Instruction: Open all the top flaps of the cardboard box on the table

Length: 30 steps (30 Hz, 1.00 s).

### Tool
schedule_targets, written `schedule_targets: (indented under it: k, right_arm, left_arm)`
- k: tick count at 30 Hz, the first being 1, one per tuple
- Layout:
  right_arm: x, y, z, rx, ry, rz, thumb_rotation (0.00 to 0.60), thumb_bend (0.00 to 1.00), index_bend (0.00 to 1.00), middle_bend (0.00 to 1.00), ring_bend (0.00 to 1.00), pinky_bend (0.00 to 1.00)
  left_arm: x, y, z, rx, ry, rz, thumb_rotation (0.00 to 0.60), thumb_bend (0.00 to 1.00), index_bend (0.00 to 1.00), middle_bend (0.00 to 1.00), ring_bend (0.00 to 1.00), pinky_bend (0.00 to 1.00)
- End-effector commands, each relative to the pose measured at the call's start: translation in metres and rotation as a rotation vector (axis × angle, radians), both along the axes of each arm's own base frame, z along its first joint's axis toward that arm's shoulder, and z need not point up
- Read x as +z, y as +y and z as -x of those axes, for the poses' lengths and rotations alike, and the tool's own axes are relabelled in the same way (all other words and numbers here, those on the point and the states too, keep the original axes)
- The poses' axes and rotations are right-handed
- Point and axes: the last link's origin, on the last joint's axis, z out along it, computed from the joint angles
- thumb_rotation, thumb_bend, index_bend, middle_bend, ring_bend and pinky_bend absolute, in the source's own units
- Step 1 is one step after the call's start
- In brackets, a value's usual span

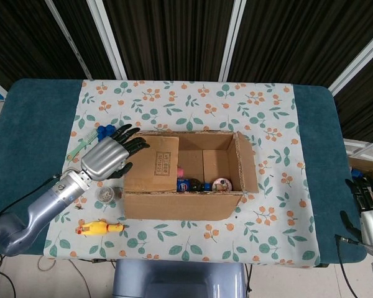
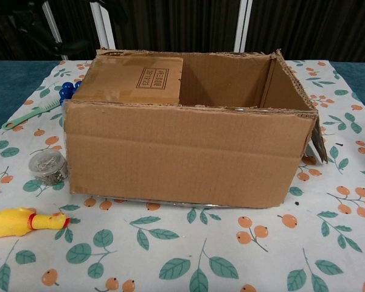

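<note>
One top flap (image 1: 153, 164) of the cardboard box (image 1: 186, 177) at mid-table lies folded in at the box's left end; the right flap (image 1: 246, 162) hangs down outside. The left hand (image 1: 110, 156), fingers spread and grasping nothing, hovers at that closed flap's edge. The right hand (image 1: 372, 208) hangs released off the table's right edge.

You've got box (image 1: 186, 177) mid-table; L hand (image 1: 107, 156) at its left edge; toy chicken (image 1: 99, 228) near front-left corner.

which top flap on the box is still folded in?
The left-end flap, the one with the printed label, lies flat over the cardboard box opening beside the left hand. The right-end flap already hangs open.
</note>
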Motion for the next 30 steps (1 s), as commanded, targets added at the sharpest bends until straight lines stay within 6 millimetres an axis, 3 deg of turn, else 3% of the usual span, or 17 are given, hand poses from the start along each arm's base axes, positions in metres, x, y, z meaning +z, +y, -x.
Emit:
schedule_targets:
  k: [1,9,13,30]
  right_arm:
    - [-0.002,0.001,-0.001,-0.003,0.000,-0.006,0.600,0.36,0.14,0.17,0.09,0.19]
    - [-0.003,0.001,-0.001,-0.022,0.007,-0.004,0.600,0.36,0.14,0.17,0.09,0.19]
    - [-0.003,0.000,-0.001,-0.034,0.005,-0.005,0.600,0.36,0.14,0.17,0.09,0.19]
    - [0.001,-0.002,0.003,-0.063,0.019,0.022,0.600,0.36,0.14,0.17,0.09,0.19]
  left_arm:
    - [-0.013,0.004,-0.016,-0.021,0.001,0.035,0.600,0.49,0.18,0.19,0.00,0.00]
    - [-0.030,0.011,-0.060,-0.045,-0.048,0.126,0.600,0.64,0.19,0.20,0.00,0.00]
    - [-0.036,0.010,-0.071,-0.044,-0.034,0.188,0.600,0.71,0.19,0.20,0.00,0.00]
    - [-0.063,0.019,-0.094,-0.020,0.036,0.272,0.600,0.74,0.23,0.25,0.06,0.00]
